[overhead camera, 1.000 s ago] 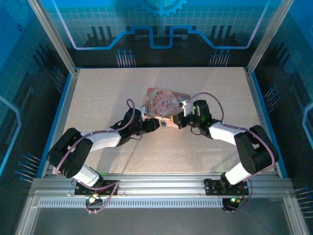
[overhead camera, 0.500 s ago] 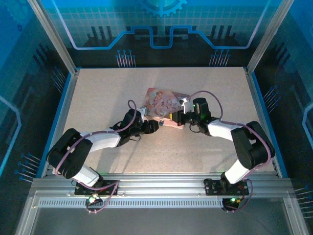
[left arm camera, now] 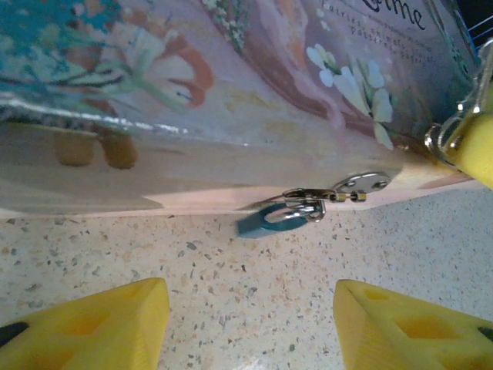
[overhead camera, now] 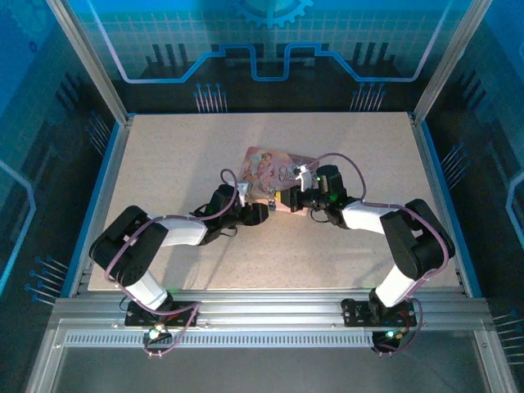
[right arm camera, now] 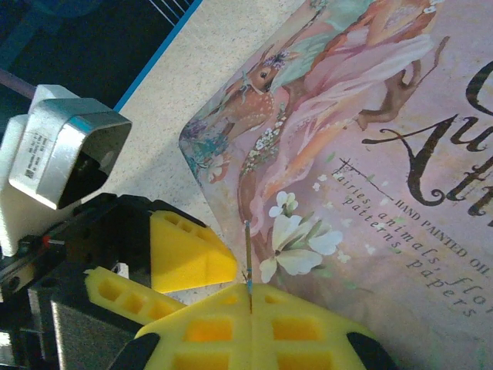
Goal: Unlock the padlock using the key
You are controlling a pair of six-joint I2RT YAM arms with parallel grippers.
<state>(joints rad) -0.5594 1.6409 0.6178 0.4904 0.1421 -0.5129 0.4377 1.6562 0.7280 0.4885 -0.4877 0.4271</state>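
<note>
The padlock (left arm camera: 266, 221), small and bluish, hangs from the silvery hasp (left arm camera: 339, 190) on the front wall of the pink box (left arm camera: 231, 92) and rests on the table. My left gripper (left arm camera: 250, 308) is open just in front of it, with bare table between its yellow fingers (left arm camera: 100, 324). My right gripper (right arm camera: 250, 297) is shut on the key (right arm camera: 247, 250), a thin blade seen edge-on that sticks out over the box lid (right arm camera: 362, 154). From above, the left gripper (overhead camera: 260, 211) and right gripper (overhead camera: 283, 198) meet at the box's near edge.
The pink cartoon-printed box (overhead camera: 274, 170) lies mid-table, lid down. A yellow finger of the right gripper (left arm camera: 476, 154), with a silvery wire ring beside it, enters the left wrist view at the right edge. Speckled tabletop (overhead camera: 180, 155) spreads all around, ringed by a blue-edged frame.
My left gripper's jaws have spread wider. The right gripper has slid left along the box's near edge with the key, closer to the padlock and the left gripper.
</note>
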